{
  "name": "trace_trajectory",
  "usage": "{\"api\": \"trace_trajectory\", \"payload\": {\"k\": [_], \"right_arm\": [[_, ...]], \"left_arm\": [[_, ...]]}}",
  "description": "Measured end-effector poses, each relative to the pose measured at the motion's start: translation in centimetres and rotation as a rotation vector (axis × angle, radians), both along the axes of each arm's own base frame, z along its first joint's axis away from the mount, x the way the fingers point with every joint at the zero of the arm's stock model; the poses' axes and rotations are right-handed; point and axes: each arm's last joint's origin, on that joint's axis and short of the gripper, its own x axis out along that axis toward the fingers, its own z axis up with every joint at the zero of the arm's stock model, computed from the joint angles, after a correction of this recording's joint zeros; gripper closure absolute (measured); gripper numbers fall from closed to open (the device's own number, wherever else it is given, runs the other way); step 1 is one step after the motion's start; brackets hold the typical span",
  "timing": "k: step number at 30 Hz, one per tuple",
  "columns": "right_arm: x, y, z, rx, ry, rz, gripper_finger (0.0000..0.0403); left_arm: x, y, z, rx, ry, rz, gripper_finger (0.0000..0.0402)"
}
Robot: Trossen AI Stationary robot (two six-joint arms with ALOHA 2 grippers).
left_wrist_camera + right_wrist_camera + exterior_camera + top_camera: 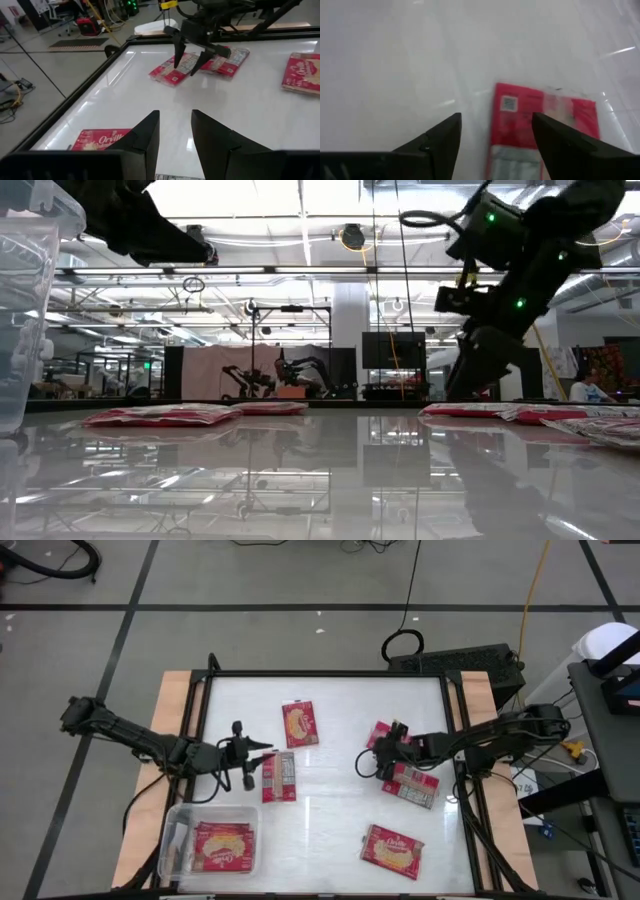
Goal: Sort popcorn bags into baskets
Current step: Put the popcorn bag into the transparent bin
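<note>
Several red popcorn bags lie flat on the white table: one face-up [299,724], one back-up [278,777], two overlapping [410,783] and one near the front [392,850]. The clear basket [172,830] stands at the table's near left corner with bags [222,845] inside. My left gripper [260,754] hovers open just left of the back-up bag, whose edge [170,176] shows below the open gripper [175,131]. My right gripper [366,762] is open beside the overlapping bags [200,66]. Beyond the open right gripper [497,137] lies a back-up bag [540,130].
Black frame rails [455,740] and wooden side boards [170,700] border the table. Bare white surface lies in the middle [330,800] between the two grippers. In the low view the basket wall [20,300] stands close at left, with bags [160,415] flat on the tabletop.
</note>
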Motion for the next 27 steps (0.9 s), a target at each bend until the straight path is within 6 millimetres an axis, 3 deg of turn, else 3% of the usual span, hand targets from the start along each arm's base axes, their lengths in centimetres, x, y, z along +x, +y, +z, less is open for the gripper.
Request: {"api": "trace_trajectory", "payload": {"k": [7, 16, 19, 25, 27], "right_arm": [[-0.8, -1.4, -1.3, -0.007, -0.045, -0.037, 0.018], [-1.4, -1.9, -2.8, 0.043, -0.06, -0.02, 0.021], [-1.6, -1.9, -3.4, 0.042, -0.06, -0.02, 0.0245], [-1.2, -1.9, -4.1, 0.036, -0.061, -0.019, 0.0373], [-1.1, -1.9, -4.2, 0.036, -0.072, -0.02, 0.0393]], "left_arm": [[0.1, 0.3, 0.0, -0.008, 0.004, -0.006, 0.0284], [0.2, 1.0, 0.0, 0.0, 0.007, 0.025, 0.0284], [0.3, 1.1, 0.0, -0.002, 0.004, 0.035, 0.0284], [0.3, 1.3, 0.2, -0.013, -0.019, 0.044, 0.0284], [0.4, 1.2, 0.3, -0.03, -0.036, 0.031, 0.0284]]}}
